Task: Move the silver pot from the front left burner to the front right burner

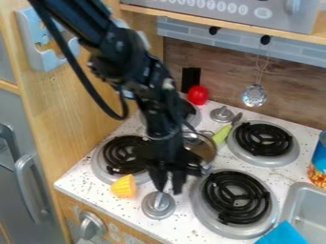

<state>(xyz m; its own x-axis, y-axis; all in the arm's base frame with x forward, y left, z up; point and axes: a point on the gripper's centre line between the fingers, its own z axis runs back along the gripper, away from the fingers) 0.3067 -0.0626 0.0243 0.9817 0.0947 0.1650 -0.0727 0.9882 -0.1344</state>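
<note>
Nearest the camera, a blue cloth (284, 233) sits beside the sink (297, 190). At left on the counter (76, 182), a ridged yellow toy (122, 187) lies beside the burner, its orange side facing right and its long axis running roughly left to right; right of it, the gripper (168, 187) hangs partly open over a metal knob (157, 205), nothing visible between its fingers, a silver pot and a green object behind.

Single view from above the stovetop, slanting down toward its back wall, fairly close.
</note>
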